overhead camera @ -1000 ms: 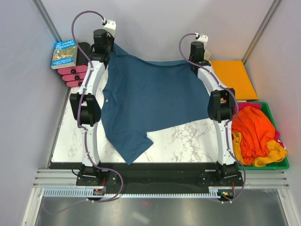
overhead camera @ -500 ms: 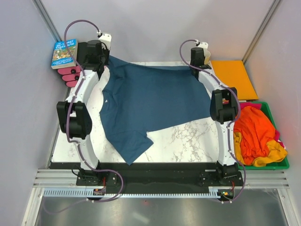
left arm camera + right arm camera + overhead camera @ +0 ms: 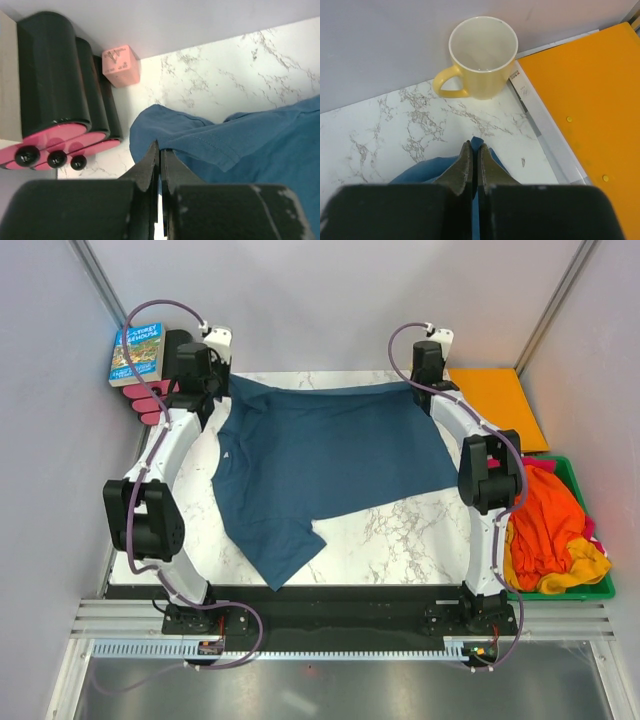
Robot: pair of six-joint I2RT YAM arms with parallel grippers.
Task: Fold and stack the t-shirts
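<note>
So the teal-blue t-shirt (image 3: pixel 320 455) is laid out across the marble table (image 3: pixel 400 540), with both arms reaching to its far side. The left gripper (image 3: pixel 161 156) has its jaws pinched right down on the shirt's far-left corner, close to a pink cube (image 3: pixel 121 65) and some black cylinders with pink ends (image 3: pixel 50 85). The right gripper (image 3: pixel 474 157) is clamped just as tight on a bit of blue cloth at the far-right corner. There's a yellow mug (image 3: pixel 482 50) just beyond it and the orange folder (image 3: pixel 590 100) off to the side.

Looks to me like the spread-it-flat step, before any actual fold. The far edge runs fairly straight between the two pinches, but the body sits skewed, and one flap trails down to the near-left edge of the table.

The orange t-shirt (image 3: pixel 540 520), a yellow t-shirt (image 3: pixel 580 565) and a scrap of magenta are bunched in the green bin (image 3: pixel 560 590) on the right. Nothing's folded, so I'd call it early days.

Next move, my guess: both arms need to pull evenly so the cloth squares up. Then set those corners down without dragging wrinkles in, let go, and regrip for the first fold.
</note>
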